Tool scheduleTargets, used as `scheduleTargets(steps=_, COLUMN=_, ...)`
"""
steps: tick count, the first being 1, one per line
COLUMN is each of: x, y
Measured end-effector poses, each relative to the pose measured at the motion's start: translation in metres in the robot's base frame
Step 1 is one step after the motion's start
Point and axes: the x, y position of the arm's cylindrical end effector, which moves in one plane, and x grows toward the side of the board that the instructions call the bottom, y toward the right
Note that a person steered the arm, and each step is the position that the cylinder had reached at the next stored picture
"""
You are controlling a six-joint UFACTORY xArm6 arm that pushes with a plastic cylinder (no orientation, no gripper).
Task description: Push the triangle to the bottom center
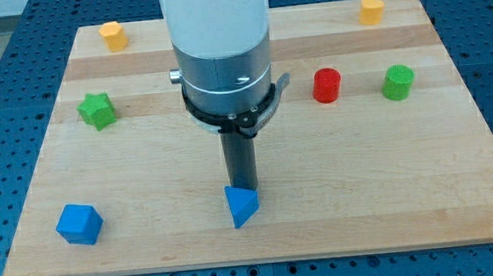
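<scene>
Just below my tip [243, 189], touching, blue triangle [242, 206]

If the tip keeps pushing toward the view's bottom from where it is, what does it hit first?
My tip sits right behind the blue triangle, seemingly touching it, so that comes first. Beyond it, only bare wooden board to the bottom edge.
</scene>
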Motion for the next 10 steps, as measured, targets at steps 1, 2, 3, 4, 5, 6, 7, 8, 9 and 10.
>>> scheduleTargets(steps=1, x=0.000, y=0.000)
scheduleTargets(steps=2, x=0.000, y=0.000)
scheduleTargets(steps=3, x=-0.008, y=0.000)
scheduleTargets(steps=4, x=-0.010, y=-0.026)
scheduleTargets(steps=5, x=-0.010, y=-0.066)
scheduleTargets(steps=6, x=0.001, y=-0.087)
scheduleTargets(steps=7, x=0.025, y=-0.086)
scheduleTargets(steps=8, x=0.030, y=-0.085)
scheduleTargets(steps=9, x=0.030, y=-0.071)
scheduleTargets(steps=10, x=0.031, y=-0.048)
